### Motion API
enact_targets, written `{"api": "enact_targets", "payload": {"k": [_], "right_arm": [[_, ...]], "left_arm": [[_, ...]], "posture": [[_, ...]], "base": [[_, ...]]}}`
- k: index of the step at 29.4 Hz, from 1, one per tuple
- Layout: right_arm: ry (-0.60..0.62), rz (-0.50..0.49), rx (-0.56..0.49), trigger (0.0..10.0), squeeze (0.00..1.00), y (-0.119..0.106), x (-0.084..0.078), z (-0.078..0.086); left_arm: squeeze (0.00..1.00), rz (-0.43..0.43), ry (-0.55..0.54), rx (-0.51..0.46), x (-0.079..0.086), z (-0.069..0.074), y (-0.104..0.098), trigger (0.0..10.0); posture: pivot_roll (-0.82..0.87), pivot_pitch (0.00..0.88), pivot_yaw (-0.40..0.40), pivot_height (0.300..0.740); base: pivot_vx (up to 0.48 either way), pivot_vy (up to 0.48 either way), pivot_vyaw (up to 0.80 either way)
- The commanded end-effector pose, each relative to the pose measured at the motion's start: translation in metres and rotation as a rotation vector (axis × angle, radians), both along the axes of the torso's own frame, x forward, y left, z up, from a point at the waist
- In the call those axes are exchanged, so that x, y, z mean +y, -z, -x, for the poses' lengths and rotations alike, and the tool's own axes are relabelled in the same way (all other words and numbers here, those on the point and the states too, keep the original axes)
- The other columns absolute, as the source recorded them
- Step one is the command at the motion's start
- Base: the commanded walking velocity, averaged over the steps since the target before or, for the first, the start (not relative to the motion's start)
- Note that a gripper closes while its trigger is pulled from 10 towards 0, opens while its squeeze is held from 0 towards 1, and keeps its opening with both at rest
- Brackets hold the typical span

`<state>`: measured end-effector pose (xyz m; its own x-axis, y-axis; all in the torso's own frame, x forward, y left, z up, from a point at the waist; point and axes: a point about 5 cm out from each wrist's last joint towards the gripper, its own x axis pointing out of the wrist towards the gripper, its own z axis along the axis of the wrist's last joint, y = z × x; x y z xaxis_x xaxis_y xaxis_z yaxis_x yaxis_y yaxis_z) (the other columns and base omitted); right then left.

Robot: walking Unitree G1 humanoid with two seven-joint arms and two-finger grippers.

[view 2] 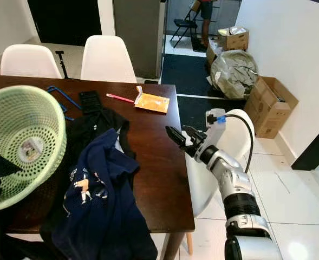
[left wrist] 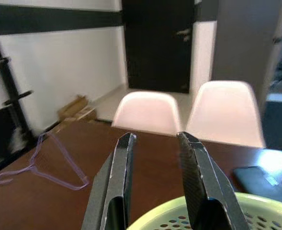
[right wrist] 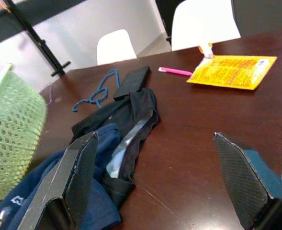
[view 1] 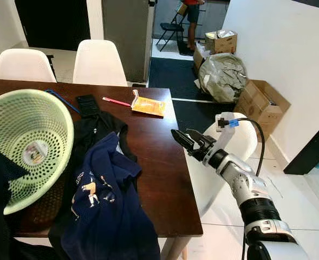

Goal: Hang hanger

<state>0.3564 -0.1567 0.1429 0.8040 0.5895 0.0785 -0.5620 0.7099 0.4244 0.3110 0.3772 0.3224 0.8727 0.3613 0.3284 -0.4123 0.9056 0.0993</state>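
A blue hanger lies flat on the dark wooden table at the far side, beside a black phone-like slab; it also shows as the blue hanger in the right wrist view. A thin lilac hanger lies on the tabletop in the left wrist view. My right gripper hovers open over the table's right edge, with nothing between its fingers and well short of the blue hanger. My left gripper is open and empty just above the green basket's rim.
A green laundry basket lies tipped at the left. A navy shirt and a black garment are piled in front. A pink pen and a yellow packet lie farther back. White chairs, boxes, a black pole.
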Motion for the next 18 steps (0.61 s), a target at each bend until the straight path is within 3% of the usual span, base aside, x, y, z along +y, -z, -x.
{"api": "enact_targets", "payload": {"k": [1,8,10,12,13,14,15,16,17,18], "right_arm": [[0.004,-0.020,0.005,10.0,0.00,0.001,-0.004,0.002],[-0.003,-0.074,-0.020,10.0,0.00,-0.004,-0.005,0.003],[-0.025,-0.169,-0.046,10.0,0.00,-0.010,-0.007,0.006],[-0.025,-0.169,-0.046,10.0,0.00,-0.010,-0.007,0.006],[-0.068,-0.233,-0.064,10.0,0.00,-0.015,-0.007,0.009],[-0.068,-0.233,-0.064,10.0,0.00,-0.015,-0.007,0.009],[-0.215,-0.304,-0.127,10.0,0.00,-0.025,-0.004,0.021],[-0.215,-0.304,-0.127,10.0,0.00,-0.025,-0.004,0.021],[-0.353,-0.341,-0.178,10.0,0.00,-0.034,-0.001,0.033],[-0.353,-0.341,-0.178,10.0,0.00,-0.034,-0.001,0.033]], "left_arm": [[0.00,-0.027,0.052,-0.041,-0.013,-0.004,-0.009,10.0],[0.00,-0.034,0.103,-0.096,-0.025,-0.006,-0.024,10.0],[0.00,-0.040,0.171,-0.169,-0.038,-0.003,-0.047,10.0],[0.00,-0.040,0.171,-0.169,-0.038,-0.003,-0.047,10.0],[0.00,-0.047,0.223,-0.217,-0.048,0.001,-0.062,10.0],[0.00,-0.047,0.223,-0.217,-0.048,0.001,-0.062,10.0],[0.00,-0.059,0.335,-0.305,-0.067,0.009,-0.088,10.0],[0.00,-0.059,0.335,-0.305,-0.067,0.009,-0.088,10.0],[0.00,-0.071,0.435,-0.372,-0.083,0.018,-0.108,10.0],[0.00,-0.071,0.435,-0.372,-0.083,0.018,-0.108,10.0]], "posture": [[0.11,0.005,-0.064,0.740],[0.11,0.005,-0.056,0.740],[0.11,0.005,-0.052,0.740],[0.11,0.005,-0.052,0.740],[0.12,0.002,-0.046,0.740],[0.12,0.002,-0.046,0.740],[0.13,0.000,-0.041,0.740],[0.13,0.000,-0.041,0.740],[0.13,0.000,-0.040,0.740],[0.13,0.000,-0.040,0.740]], "base": [[0.000,0.000,0.00],[0.000,0.000,0.00],[0.000,0.000,0.00],[0.000,0.000,0.00],[0.000,0.000,0.00],[0.000,0.000,0.00],[0.000,0.000,0.00],[0.000,0.000,0.00],[0.000,0.000,0.00],[0.000,0.000,0.00]]}}
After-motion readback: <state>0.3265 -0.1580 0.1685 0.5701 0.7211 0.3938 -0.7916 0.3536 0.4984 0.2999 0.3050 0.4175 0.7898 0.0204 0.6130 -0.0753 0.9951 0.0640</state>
